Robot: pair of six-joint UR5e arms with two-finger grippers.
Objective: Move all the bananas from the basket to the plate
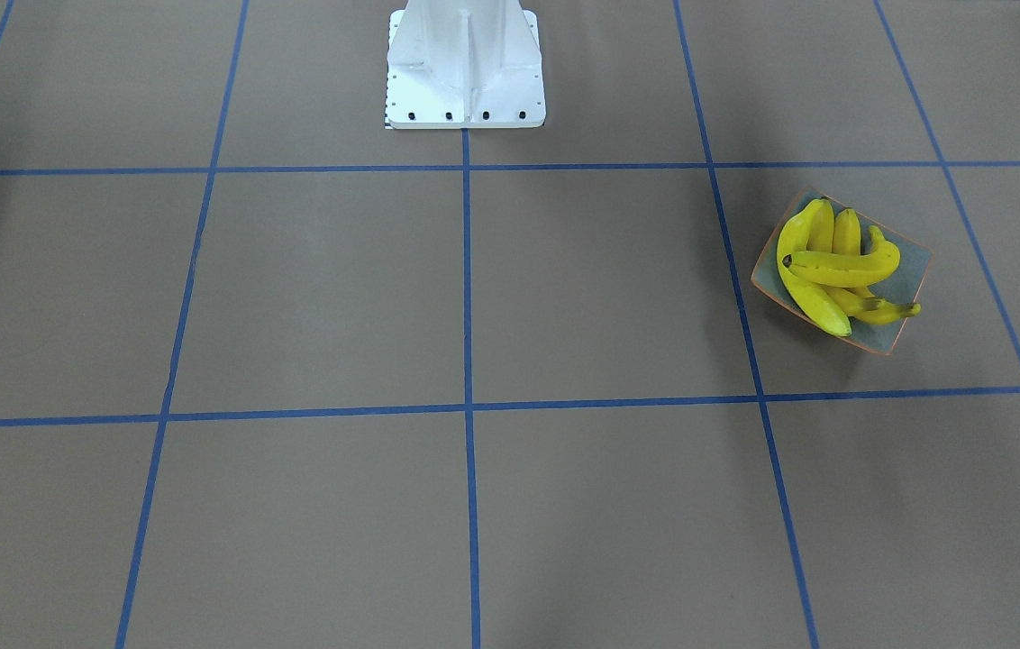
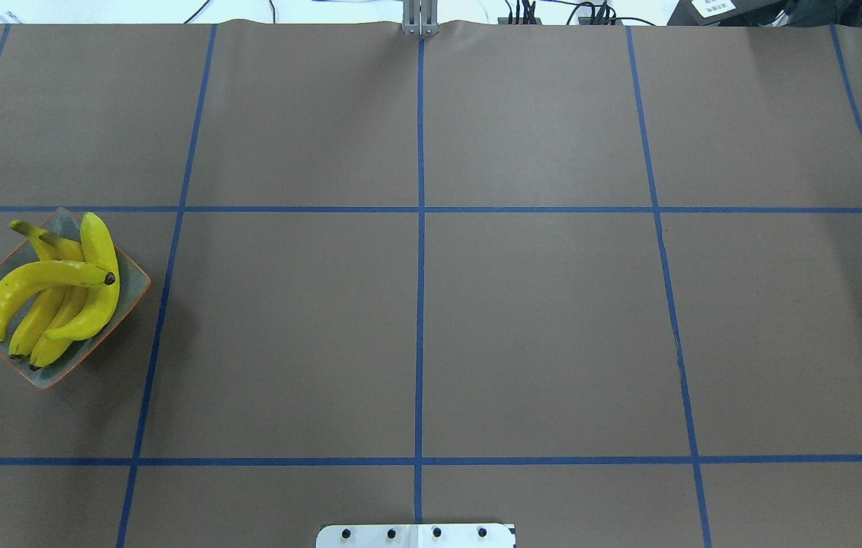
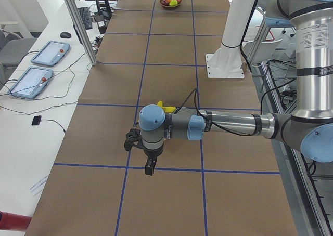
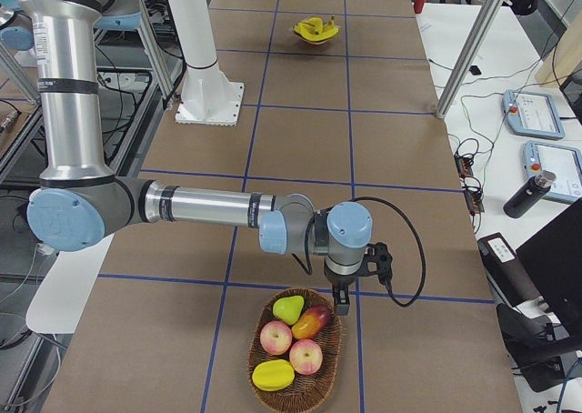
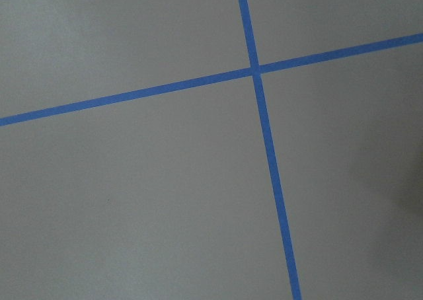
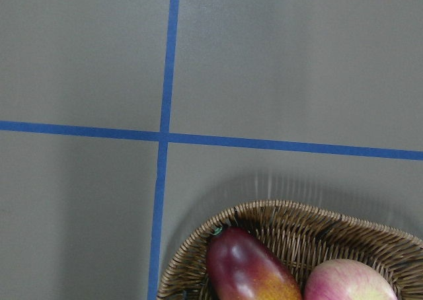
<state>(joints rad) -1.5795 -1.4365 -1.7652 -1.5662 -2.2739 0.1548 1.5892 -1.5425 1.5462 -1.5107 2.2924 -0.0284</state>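
Exterior left: bananas mostly behind left arm; aperture of left gripper and right gripper indiscernible.

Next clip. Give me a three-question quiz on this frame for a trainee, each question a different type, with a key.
1. True or false: all four bananas lie on the plate.
2. How many bananas show in the basket? A) none B) two C) four
3. Fill in: the gripper hanging by the basket's rim is the robot's ____ one.
Key: 1 true; 2 A; 3 right. The right gripper belongs to the near arm in the exterior right view.
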